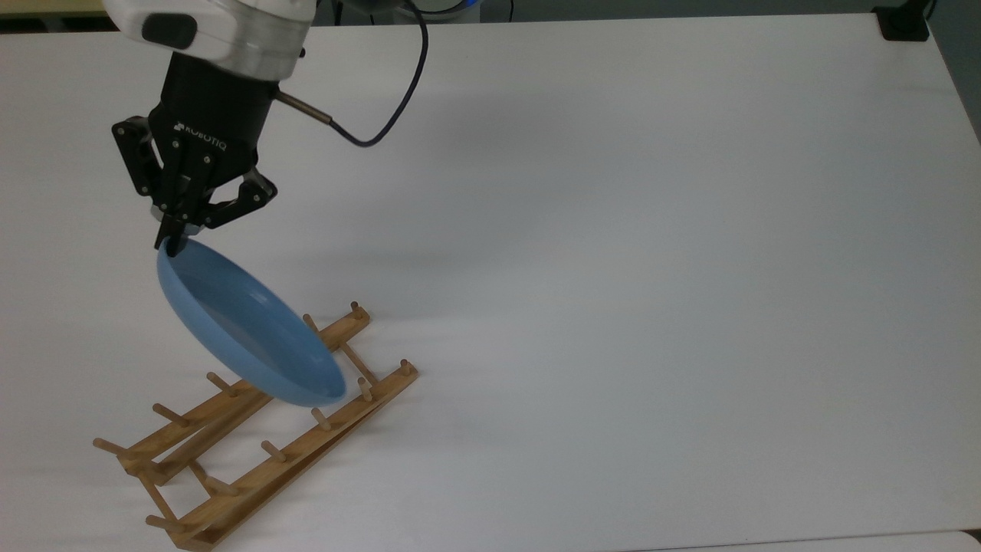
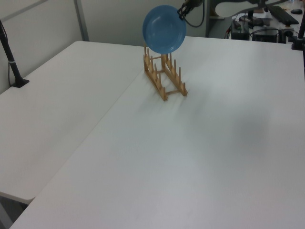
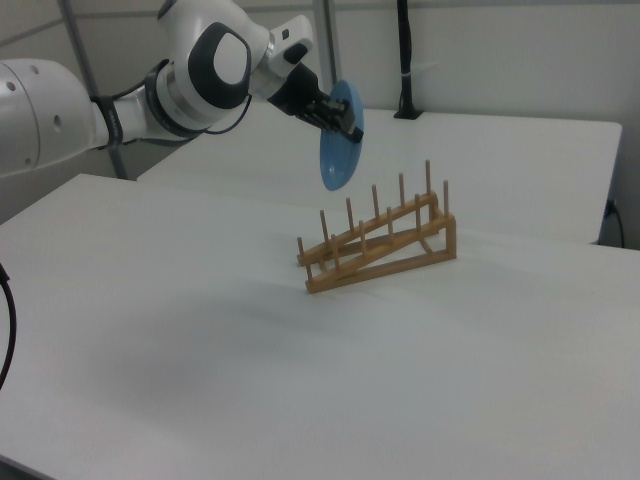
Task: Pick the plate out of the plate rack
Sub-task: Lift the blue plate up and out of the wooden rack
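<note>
The blue plate [image 1: 249,330] hangs in the air above the wooden plate rack [image 1: 253,429], clear of its pegs. My gripper [image 1: 170,241] is shut on the plate's upper rim. In the left view the plate [image 2: 164,28] faces the camera, high over the rack [image 2: 164,76], with the gripper [image 2: 182,11] at its top right edge. From the right view the plate [image 3: 338,140] appears edge-on and tilted, held by the gripper [image 3: 350,128] up and to the left of the rack [image 3: 380,245].
The rack stands on a wide white table [image 1: 651,268] with open surface all around it. A second white table [image 2: 57,109] adjoins on the left view's left. A black clamp [image 1: 904,23] sits at the table's far corner in the top view.
</note>
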